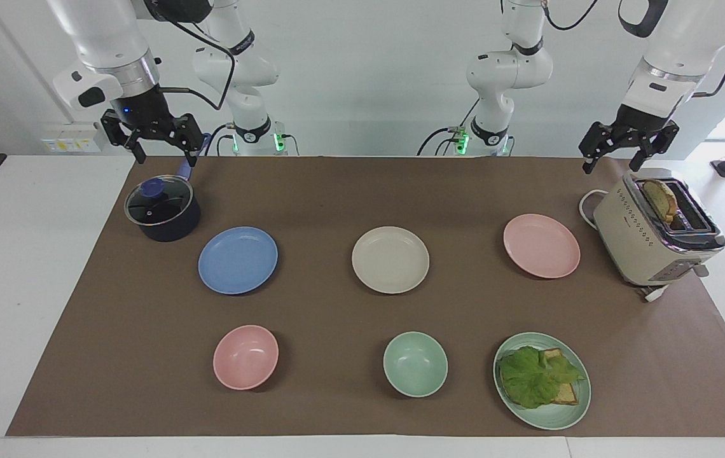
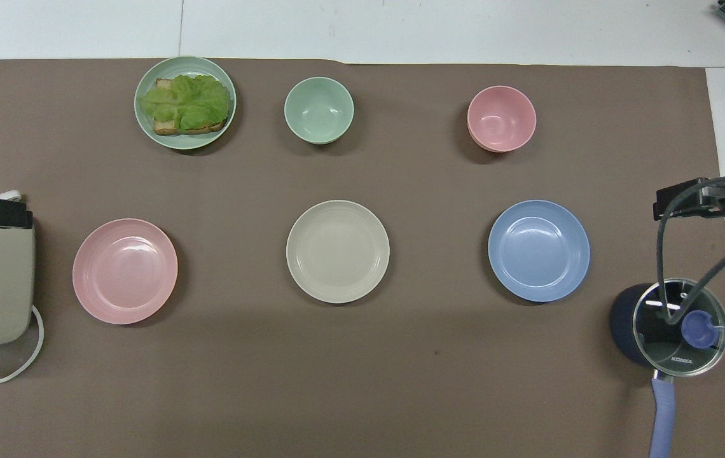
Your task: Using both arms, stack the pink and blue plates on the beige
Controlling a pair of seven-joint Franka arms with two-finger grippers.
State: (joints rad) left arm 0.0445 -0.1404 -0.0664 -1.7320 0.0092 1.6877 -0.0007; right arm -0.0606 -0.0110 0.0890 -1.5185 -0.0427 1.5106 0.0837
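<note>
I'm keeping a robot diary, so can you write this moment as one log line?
step: not started | pink plate, blue plate, beige plate: apart, unstacked | left gripper: open above toaster | right gripper: open above pot
</note>
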